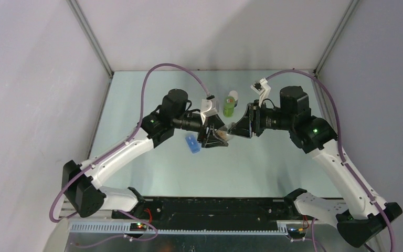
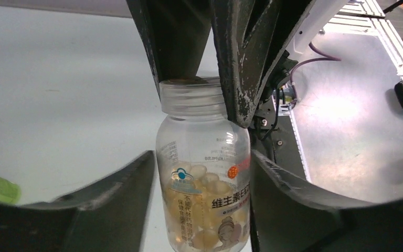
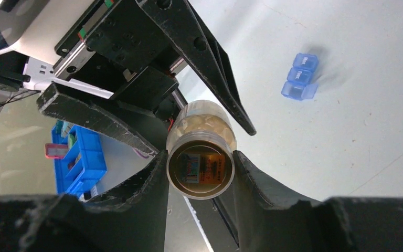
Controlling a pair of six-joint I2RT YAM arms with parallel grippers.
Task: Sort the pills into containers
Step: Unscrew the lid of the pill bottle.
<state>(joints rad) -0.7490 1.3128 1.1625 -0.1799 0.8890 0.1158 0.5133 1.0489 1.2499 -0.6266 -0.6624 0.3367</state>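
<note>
A clear pill bottle [image 1: 221, 134] full of yellow softgels hangs in the air between both arms, over the middle of the table. My right gripper [image 3: 200, 157] is shut on its cap end [image 3: 202, 170], and its dark fingers [image 2: 236, 63] pinch the cap from above in the left wrist view. My left gripper [image 2: 203, 157] straddles the bottle's body [image 2: 204, 131]. Its right finger lies against the bottle, and a thin gap shows at its left finger. A small blue pill organiser [image 1: 191, 143] lies on the table just left of the grippers.
A green bottle and a white-capped bottle stand behind the grippers. A blue bin [image 3: 81, 157] with small items shows beyond the table's near edge in the right wrist view. The blue organiser [image 3: 300, 76] lies by itself on the table.
</note>
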